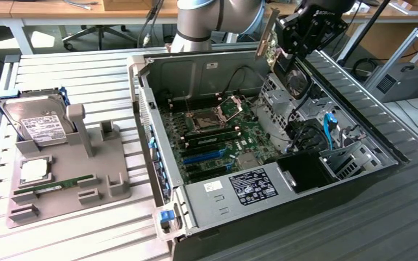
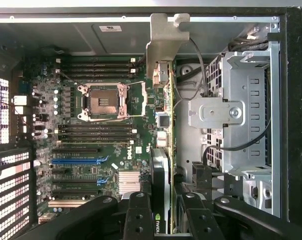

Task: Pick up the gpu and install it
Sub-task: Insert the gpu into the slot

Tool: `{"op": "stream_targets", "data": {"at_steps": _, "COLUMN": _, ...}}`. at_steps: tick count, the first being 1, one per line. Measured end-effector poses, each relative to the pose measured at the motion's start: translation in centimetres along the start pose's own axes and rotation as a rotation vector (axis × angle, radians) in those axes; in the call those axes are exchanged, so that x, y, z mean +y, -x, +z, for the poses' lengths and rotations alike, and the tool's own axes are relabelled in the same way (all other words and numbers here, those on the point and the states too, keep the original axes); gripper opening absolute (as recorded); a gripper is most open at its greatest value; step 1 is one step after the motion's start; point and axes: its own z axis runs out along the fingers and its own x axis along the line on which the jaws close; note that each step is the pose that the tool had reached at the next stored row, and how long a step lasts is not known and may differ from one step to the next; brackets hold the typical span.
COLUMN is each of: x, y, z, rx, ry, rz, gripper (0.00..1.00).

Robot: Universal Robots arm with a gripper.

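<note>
I have the gpu (image 2: 161, 172) in the gripper (image 2: 163, 212): the jaws stand fairly narrow, clamped on either face of the card, which I see edge-on in the wrist view with its silver bracket at the far end. In the exterior view the card hangs from the tool above the open case (image 1: 161, 163), at the back near the exterior view's right, clear of everything inside.

So I judge the pick done. The rack (image 1: 71, 179) beside the case holds the hard drive (image 1: 38, 122) and the memory stick (image 1: 60, 185), and no card.

The install is not done. The card is up in the air, touching neither the board (image 2: 91, 125) nor a slot. The blue slot (image 2: 76, 161) lies off to one side of the card's edge, so lining up, lowering and seating all remain.
</note>
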Motion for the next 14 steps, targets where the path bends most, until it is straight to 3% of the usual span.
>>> {"op": "stream_targets", "data": {"at_steps": 2, "x": 0.0, "y": 0.0, "z": 0.0, "rx": 0.0003, "ry": 0.0, "rz": -0.004, "gripper": 0.27}}
{"op": "stream_targets", "data": {"at_steps": 5, "x": 0.0, "y": 0.0, "z": 0.02, "rx": 0.0039, "ry": -0.0002, "rz": -0.051, "gripper": 0.27}}
{"op": "stream_targets", "data": {"at_steps": 14, "x": -0.01, "y": 0.0, "z": 0.1, "rx": 0.0217, "ry": -0.0046, "rz": -0.28, "gripper": 0.27}}
